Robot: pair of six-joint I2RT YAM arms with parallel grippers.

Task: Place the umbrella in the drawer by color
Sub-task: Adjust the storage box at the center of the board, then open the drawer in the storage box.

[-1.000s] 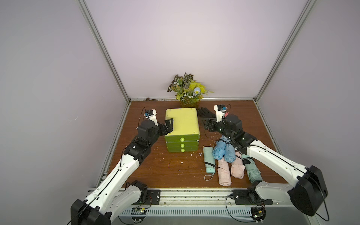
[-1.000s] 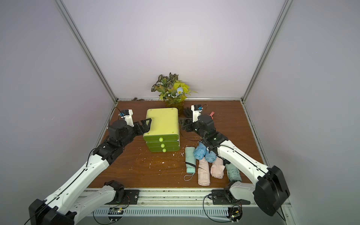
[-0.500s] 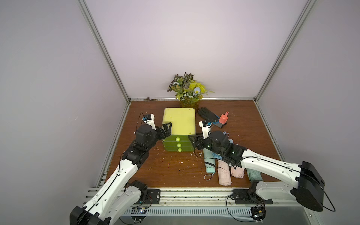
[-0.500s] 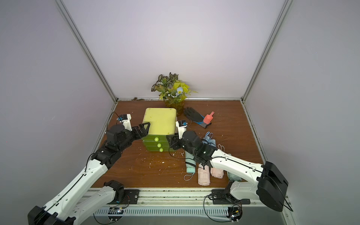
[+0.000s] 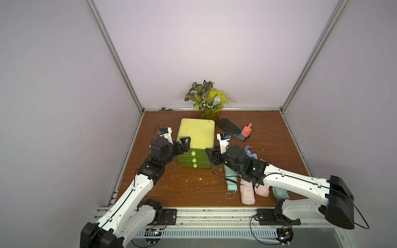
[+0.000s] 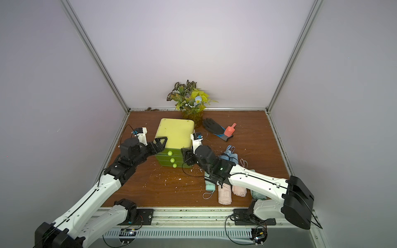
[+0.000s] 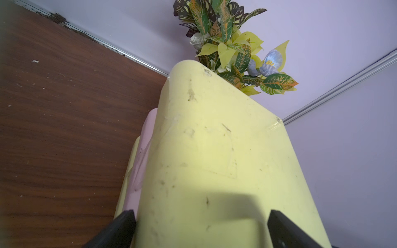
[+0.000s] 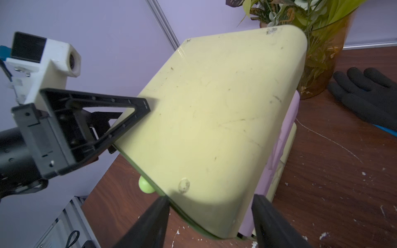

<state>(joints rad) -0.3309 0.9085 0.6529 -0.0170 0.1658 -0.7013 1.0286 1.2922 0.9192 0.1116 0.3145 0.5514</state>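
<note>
1. Umbrellas (image 5: 247, 192): lie folded, side by side, on the tabletop (image 5: 182, 193) right of the drawer chest (image 5: 196, 133); all outside its drawers, none in either hand.
2. Long axes: run roughly from the front edge toward the back wall, nearly parallel to one another.
3. Front row, from the chest outward: mint umbrella (image 5: 231, 180) with flat end and wrist loop toward the front edge, long pink umbrella (image 5: 247, 193), short pink umbrella (image 5: 262, 190), grey-green umbrella (image 5: 280, 193); back ends hidden under the right arm (image 5: 296, 182).
4. Blue umbrellas (image 6: 231, 157): lie behind that row, strap loops pointing toward the back wall.
5. Drawer chest: shows three front drawers with round green knobs, all closed in both top views.
6. Left hand (image 5: 183, 144): spread wide at the chest's front left corner, one finger over the yellow lid; holds nothing; contact with the lid impossible to tell.
7. Right hand (image 5: 211, 155): fingers apart and empty, just beside the chest's front right corner, facing the lid in the right wrist view (image 8: 210, 197).
8. Further back: plant (image 5: 207, 101) against the wall, black glove (image 5: 228, 126) and red scoop (image 5: 246, 130) touching each other.
</note>
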